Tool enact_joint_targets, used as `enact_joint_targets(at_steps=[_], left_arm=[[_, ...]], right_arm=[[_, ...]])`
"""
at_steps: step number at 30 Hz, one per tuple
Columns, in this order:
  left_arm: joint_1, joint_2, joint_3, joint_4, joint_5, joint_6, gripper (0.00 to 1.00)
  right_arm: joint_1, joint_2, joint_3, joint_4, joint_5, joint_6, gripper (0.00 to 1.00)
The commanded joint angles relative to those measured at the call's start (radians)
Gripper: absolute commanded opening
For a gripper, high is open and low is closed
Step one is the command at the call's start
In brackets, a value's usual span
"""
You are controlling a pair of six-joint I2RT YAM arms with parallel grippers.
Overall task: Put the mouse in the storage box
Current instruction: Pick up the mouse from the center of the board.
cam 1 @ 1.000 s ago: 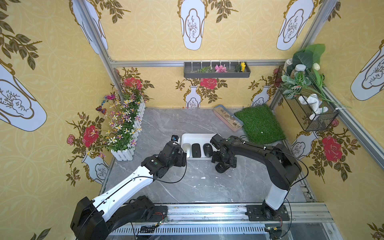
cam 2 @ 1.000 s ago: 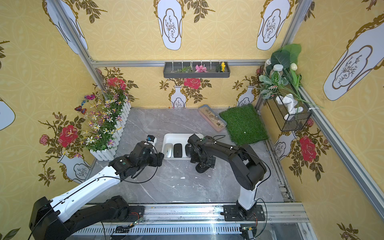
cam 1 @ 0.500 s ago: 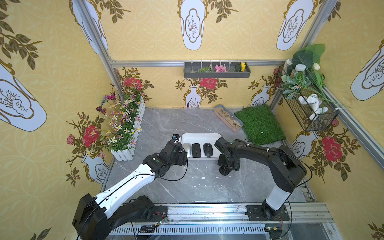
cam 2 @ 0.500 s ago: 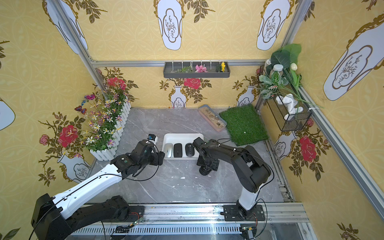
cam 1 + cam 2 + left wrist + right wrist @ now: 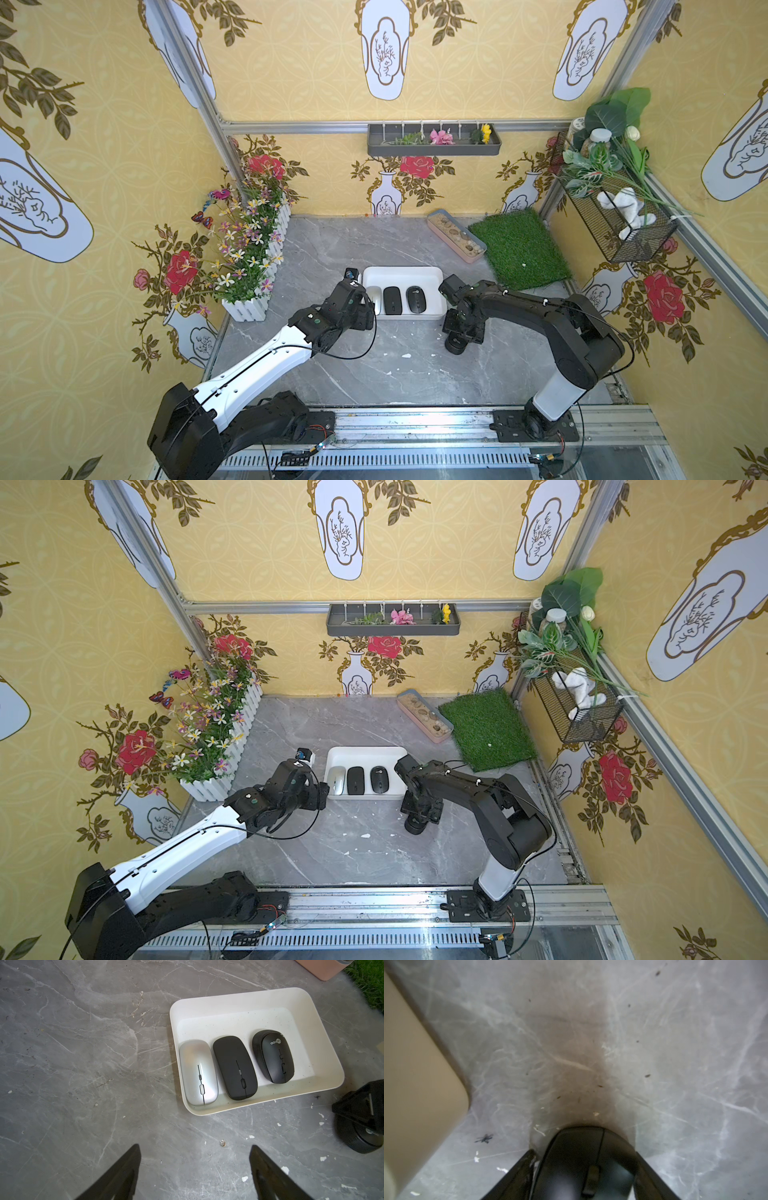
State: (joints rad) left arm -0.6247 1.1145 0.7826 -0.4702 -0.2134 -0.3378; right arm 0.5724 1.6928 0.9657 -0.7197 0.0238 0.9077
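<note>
**A:** How far along is it?

**B:** Three mice already lie side by side in the storage box [image 5: 401, 271]: a silver mouse [image 5: 198, 1073], a flat black mouse [image 5: 234, 1068] and a rounded black mouse [image 5: 274, 1057]. One loose mouse [image 5: 589, 1167], also black, is left on the tabletop [image 5: 374, 374]. It lies just outside the box's right front corner, toward the tabletop's front edge.

**A:** Is it gripped?

**B:** The right pincer [image 5: 583, 1155] is down over it, with fingers [image 5: 519, 1176] on either side. A thin sliver of light shows along one finger, so I cannot tell whether it is clamped or only flanking. The left pincer [image 5: 194, 1146] hangs empty near the box's left front corner, its jaws wide apart.

**A:** So what remains?

**B:** By my reading: secure the grip, lift, carry over the low rim, and set down in the free strip at the box's right end.

**A:** Anything in the way?

**B:** Only that rim and the rounded black mouse beside the gap. The pebble tray [image 5: 457, 235] and grass mat [image 5: 519, 249] sit toward the back right corner. The flower planter [image 5: 249, 270] runs along the left edge. All are well apart from the box.
</note>
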Motion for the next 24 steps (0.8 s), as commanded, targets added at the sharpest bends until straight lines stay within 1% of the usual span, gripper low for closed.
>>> enact_joint_targets(at_steps=[1, 4, 6, 17, 24], left_arm=[[0.000, 0.007, 0.008, 0.012, -0.009, -0.006, 0.84], [0.000, 0.008, 0.008, 0.012, -0.015, -0.007, 0.84], [0.000, 0.009, 0.009, 0.012, -0.015, -0.008, 0.84], [0.000, 0.015, 0.007, 0.014, -0.025, -0.012, 0.84], [0.000, 0.011, 0.014, 0.019, -0.036, -0.009, 0.84]], right_arm=[[0.000, 0.001, -0.003, -0.048, -0.003, -0.030, 0.64], [0.000, 0.001, -0.008, -0.045, -0.011, -0.038, 0.57], [0.000, -0.003, -0.007, -0.047, -0.007, -0.041, 0.56], [0.001, -0.040, 0.009, -0.044, 0.031, -0.100, 0.57], [-0.008, -0.058, 0.112, -0.134, 0.090, -0.192, 0.57]])
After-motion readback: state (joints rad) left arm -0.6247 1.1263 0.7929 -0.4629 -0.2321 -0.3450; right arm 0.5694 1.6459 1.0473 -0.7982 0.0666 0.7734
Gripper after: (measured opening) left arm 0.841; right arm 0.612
